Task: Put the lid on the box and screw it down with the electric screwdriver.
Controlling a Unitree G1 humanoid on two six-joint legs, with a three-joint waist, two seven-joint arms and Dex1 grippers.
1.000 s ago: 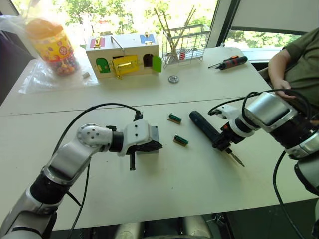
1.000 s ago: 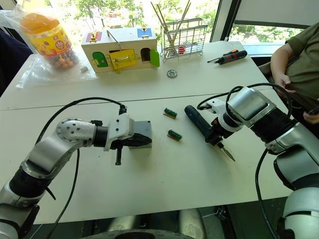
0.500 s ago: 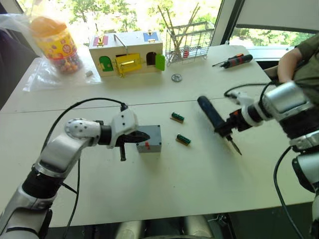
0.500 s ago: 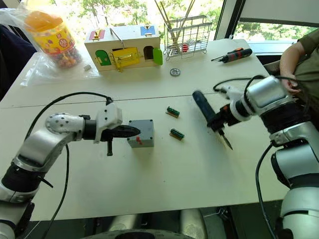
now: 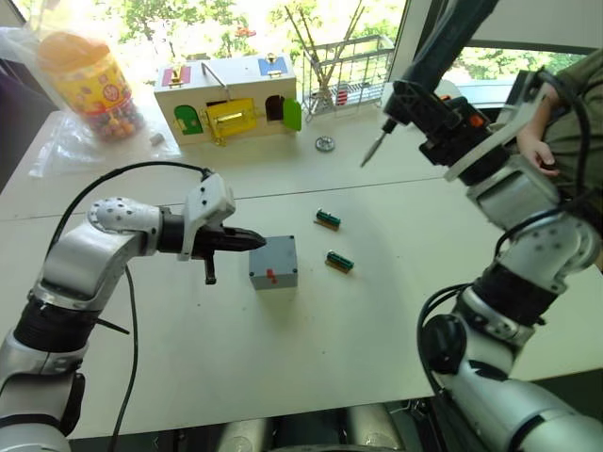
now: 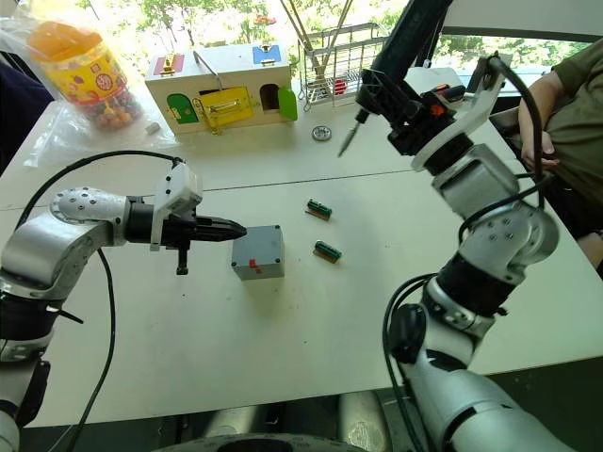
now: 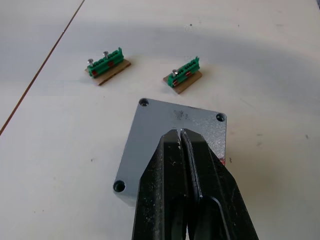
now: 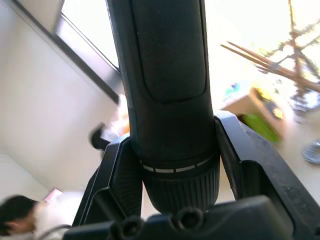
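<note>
The grey box (image 5: 273,277) sits mid-table with a red mark on its near side. The lid (image 7: 200,117) lies flat on top of it, with screw holes at its corners. My left gripper (image 5: 256,242) is shut and empty. It points at the lid's left edge from just above; I cannot tell if it touches. My right gripper (image 5: 426,102) is raised high over the far right of the table, shut on the electric screwdriver (image 5: 454,26). The tool's metal bit (image 5: 370,151) points down and to the left. In the right wrist view the black screwdriver (image 8: 167,75) stands between the fingers (image 8: 112,185).
Two green terminal blocks (image 5: 328,219) (image 5: 340,261) lie right of the box. At the back stand a wooden box with coloured doors (image 5: 231,99), a wire rack (image 5: 349,71), a candy jar (image 5: 89,80) and a metal washer (image 5: 325,144). A person (image 5: 565,104) sits at the right.
My right arm has swung the electric screwdriver up from table height to high in the air. My left gripper has drawn back slightly leftward, still above the box.
</note>
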